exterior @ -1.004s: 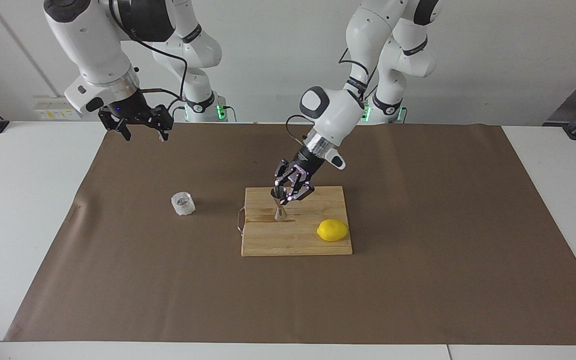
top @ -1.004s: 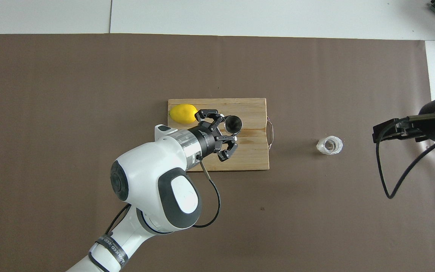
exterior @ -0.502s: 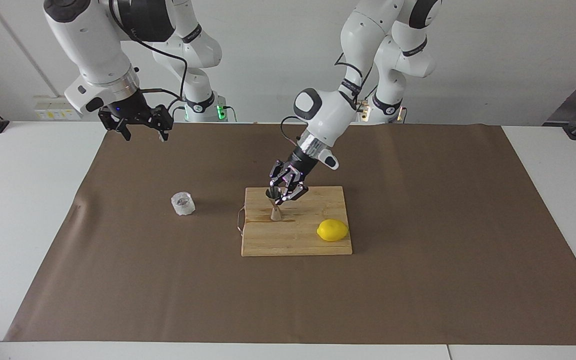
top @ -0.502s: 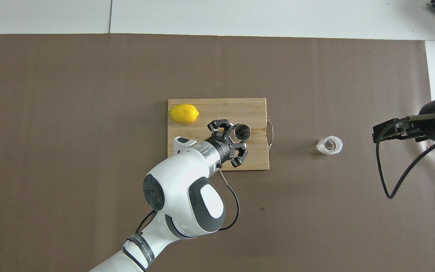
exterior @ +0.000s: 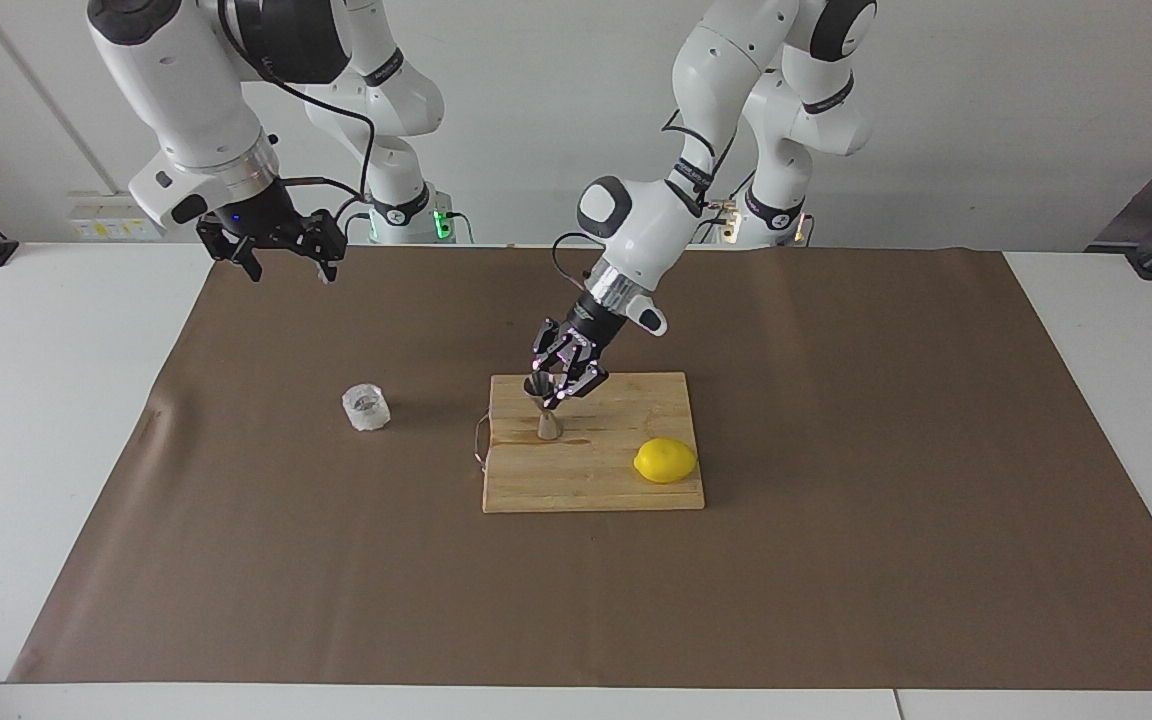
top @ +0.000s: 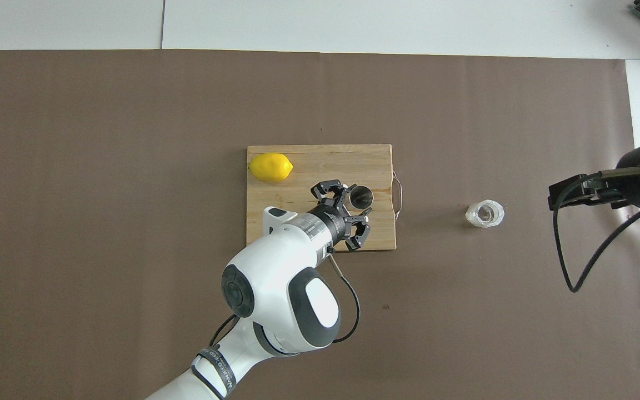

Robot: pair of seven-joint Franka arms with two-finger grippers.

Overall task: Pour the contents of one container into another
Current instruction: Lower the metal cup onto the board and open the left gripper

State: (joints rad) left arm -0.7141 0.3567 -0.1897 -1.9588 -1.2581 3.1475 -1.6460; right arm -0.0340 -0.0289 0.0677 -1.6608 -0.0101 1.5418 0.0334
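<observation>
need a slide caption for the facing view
Left gripper at the jigger on the cutting board; glass tumbler waits nearby.

Steel jigger (exterior: 543, 410) upright on wooden cutting board (exterior: 596, 480), at the board's right-arm end. Left gripper (exterior: 558, 378) right at the jigger's upper cone. Lemon (exterior: 665, 461) on the board too. Glass tumbler (exterior: 366, 408) off the board, toward the right arm's end. Right gripper (exterior: 281, 255) waits raised, open.

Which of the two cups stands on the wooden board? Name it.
The steel jigger, upright on the cutting board beside the left end effector; the glass tumbler sits on the brown mat.
</observation>
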